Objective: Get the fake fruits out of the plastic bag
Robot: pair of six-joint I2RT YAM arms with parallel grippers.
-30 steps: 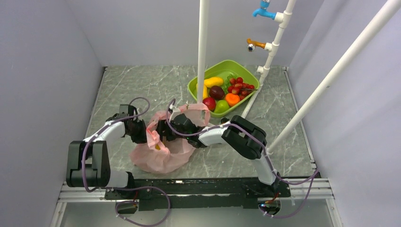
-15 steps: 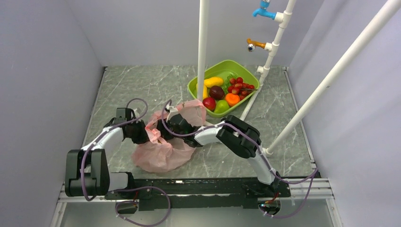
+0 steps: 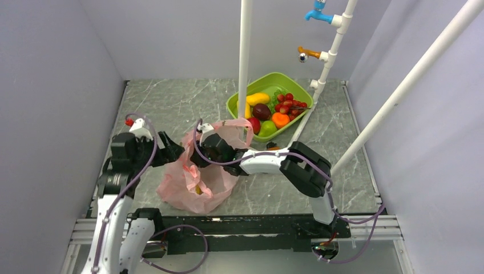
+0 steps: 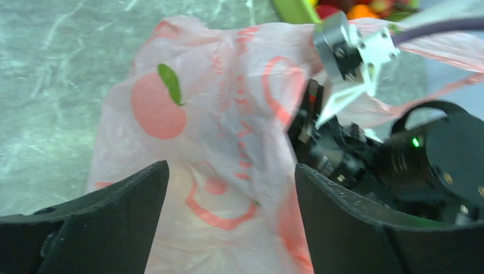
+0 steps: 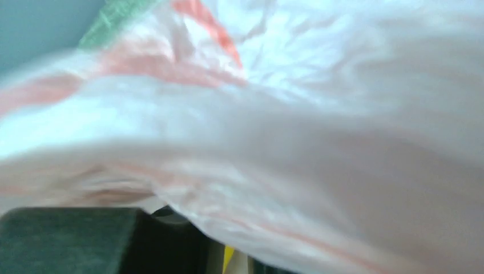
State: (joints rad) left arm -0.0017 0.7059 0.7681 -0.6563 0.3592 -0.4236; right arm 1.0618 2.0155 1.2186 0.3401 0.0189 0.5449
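Note:
The pink plastic bag [image 3: 191, 181] lies crumpled on the table in front of the arms, its mouth facing up and to the right. A yellow fruit [image 3: 197, 188] shows inside it. My left gripper [image 3: 169, 149] hangs open just left of the bag, apart from it; in the left wrist view the bag [image 4: 217, 131] fills the space beyond the spread fingers [image 4: 131, 194]. My right gripper [image 3: 202, 154] reaches into the bag's mouth. Bag film [image 5: 297, 114] covers the right wrist view, leaving one dark finger [image 5: 68, 240] and a yellow sliver [image 5: 228, 260] visible.
A green tub [image 3: 295, 85] at the back right holds a red apple [image 3: 253, 124], a green pear [image 3: 267, 128], red grapes [image 3: 289, 104], an orange fruit [image 3: 280, 120] and others. A white pole [image 3: 245, 57] rises beside the tub. Another slants at right [image 3: 399, 91].
My left gripper has let go of the bag's left rim, opened and drawn back to the left and upward. The right gripper has stayed in the bag's mouth.

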